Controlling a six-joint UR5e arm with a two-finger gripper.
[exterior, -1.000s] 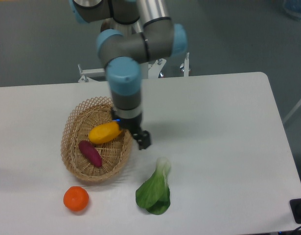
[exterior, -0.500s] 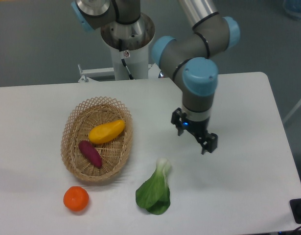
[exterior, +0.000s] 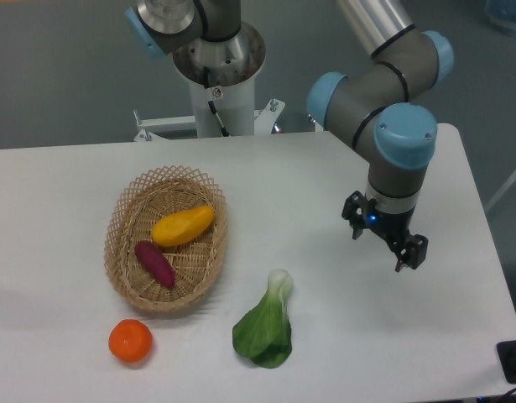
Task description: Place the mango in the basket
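While the smooth yellow-orange oval mango (exterior: 184, 226) lies inside the light tan oval woven wicker basket (exterior: 123, 220), tilted with its right end higher, the black two-finger gripper (exterior: 384, 241) hangs well apart from it over the right side of the table, jaws spread with nothing between them. One mango, one basket. One dark purple-red tuber (exterior: 154, 263) sits in the basket too, just below and left of the mango, close but contact unclear. One round orange citrus fruit (exterior: 130, 341) rests on the table just below the basket's lower rim, outside it. One green leafy vegetable with a pale stalk (exterior: 265, 328) lies on the table to the right of the basket, stalk end pointing up. One grey and light blue robot arm (exterior: 382, 99), its column base (exterior: 218, 71) behind the far table edge. Surface: flat white table (exterior: 308, 185) with a rounded far right corner. Room: dark grey floor (exterior: 56, 75) behind the table; a small dark object (exterior: 513, 361) at the lower right edge, cut off, kind unclear.
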